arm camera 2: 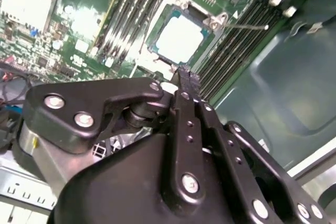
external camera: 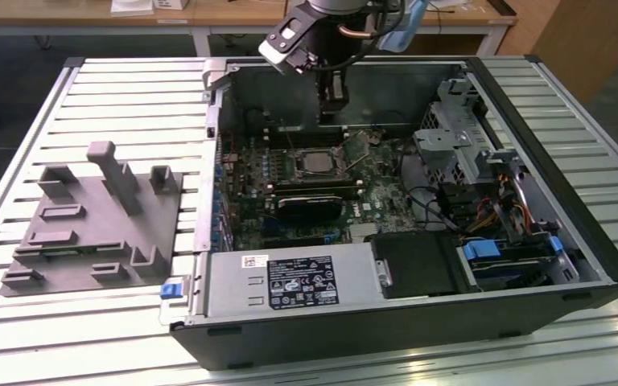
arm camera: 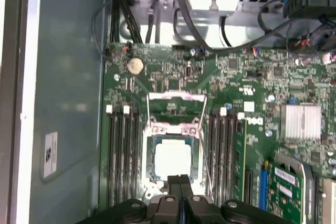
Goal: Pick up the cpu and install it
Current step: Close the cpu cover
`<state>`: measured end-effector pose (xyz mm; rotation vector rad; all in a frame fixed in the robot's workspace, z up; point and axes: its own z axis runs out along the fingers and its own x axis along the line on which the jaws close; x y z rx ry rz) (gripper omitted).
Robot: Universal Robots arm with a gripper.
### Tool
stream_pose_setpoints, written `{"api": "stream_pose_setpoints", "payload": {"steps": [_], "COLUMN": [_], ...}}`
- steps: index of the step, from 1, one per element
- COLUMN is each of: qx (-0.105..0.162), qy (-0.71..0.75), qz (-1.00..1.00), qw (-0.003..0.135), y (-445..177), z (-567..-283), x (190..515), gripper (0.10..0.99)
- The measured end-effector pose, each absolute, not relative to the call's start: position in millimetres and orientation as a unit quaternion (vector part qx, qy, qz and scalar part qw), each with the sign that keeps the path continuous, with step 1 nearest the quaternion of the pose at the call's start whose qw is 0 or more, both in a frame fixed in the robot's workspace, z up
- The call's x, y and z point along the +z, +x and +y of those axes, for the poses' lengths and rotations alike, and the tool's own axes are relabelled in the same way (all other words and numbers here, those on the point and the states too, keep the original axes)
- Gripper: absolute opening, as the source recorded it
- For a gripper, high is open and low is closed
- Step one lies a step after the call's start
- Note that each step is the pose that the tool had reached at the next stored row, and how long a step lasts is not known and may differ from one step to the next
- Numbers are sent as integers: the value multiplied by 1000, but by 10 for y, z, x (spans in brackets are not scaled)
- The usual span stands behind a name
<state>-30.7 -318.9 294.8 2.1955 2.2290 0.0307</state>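
Fingers pressed together and empty, the gripper (external camera: 334, 119) hangs just above the cpu (external camera: 317, 163) at the exterior view's centre. The chip lies flat in its socket (arm camera: 149, 153), apparently already placed there, with the retaining frame (arm camera: 176, 109) flipped back.

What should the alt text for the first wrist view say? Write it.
The cpu sits in the open socket on a green motherboard, silver top up. The gripper, jaws shut, hangs by the cpu's edge; memory slots flank the socket.
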Motion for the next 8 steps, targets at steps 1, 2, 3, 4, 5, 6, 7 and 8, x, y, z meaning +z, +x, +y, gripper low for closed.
{"api": "stream_pose_setpoints", "payload": {"steps": [1, 2, 3, 4, 5, 6, 7, 8], "qx": [10, 10, 10, 10, 10, 10, 10, 10], "qy": [701, 701, 699, 697, 696, 695, 695, 695], "qz": [713, 714, 715, 716, 718, 719, 719, 719], "qw": [6, 6, 6, 6, 6, 6, 6, 6], "y": [-291, -279, -269, -263, -255, -239, -216, -182], "z": [-3182, -3177, -3174, -3172, -3170, -3168, -3167, -3167], "x": [2941, 2931, 2917, 2902, 2887, 2872, 2861, 2854], "gripper": [106, 106, 106, 106, 106, 106, 106, 106]}}
